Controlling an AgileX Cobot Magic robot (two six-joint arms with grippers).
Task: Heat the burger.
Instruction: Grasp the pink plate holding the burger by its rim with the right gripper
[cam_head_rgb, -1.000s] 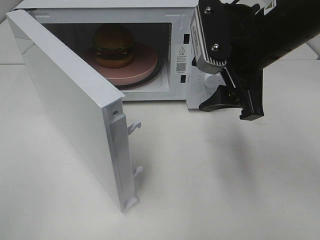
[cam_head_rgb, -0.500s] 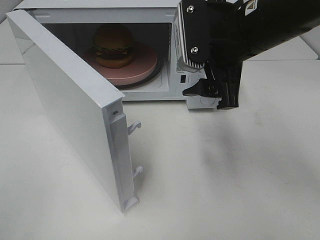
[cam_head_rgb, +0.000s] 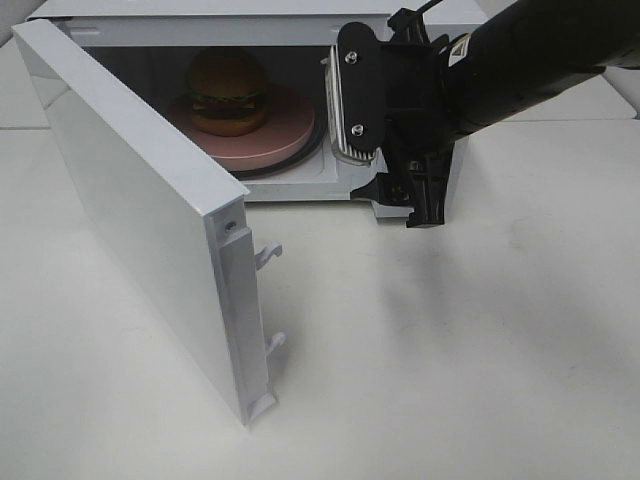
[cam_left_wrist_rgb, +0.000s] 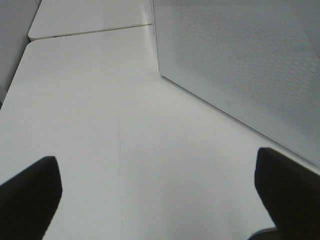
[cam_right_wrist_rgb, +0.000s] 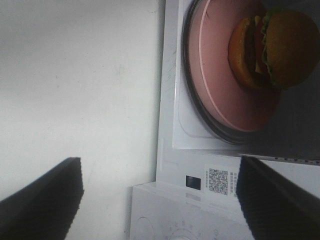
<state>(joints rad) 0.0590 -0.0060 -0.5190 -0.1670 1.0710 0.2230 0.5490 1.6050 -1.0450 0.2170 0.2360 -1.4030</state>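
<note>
The burger (cam_head_rgb: 228, 92) (cam_right_wrist_rgb: 272, 47) sits upright on a round pink plate (cam_head_rgb: 275, 140) (cam_right_wrist_rgb: 220, 80) inside the white microwave (cam_head_rgb: 200, 25), on the turntable. The microwave door (cam_head_rgb: 130, 200) is swung wide open toward the front left. My right gripper (cam_head_rgb: 395, 203) (cam_right_wrist_rgb: 160, 167) hangs open in front of the microwave's right front, near the right edge of the cavity, with nothing between its fingers (cam_right_wrist_rgb: 45, 195). It does not touch the burger. My left gripper (cam_left_wrist_rgb: 157, 165) is open and empty above the table, beside a white dotted panel (cam_left_wrist_rgb: 240, 65); the high view does not show it.
The open door stands across the left part of the table, its latch hooks (cam_head_rgb: 268, 255) pointing right. The right arm (cam_head_rgb: 540, 60) covers the microwave's control panel. White tabletop (cam_head_rgb: 450, 360) spreads in front and to the right.
My right gripper has moved left across the microwave's control panel toward the cavity opening. The burger, plate and door have not moved.
</note>
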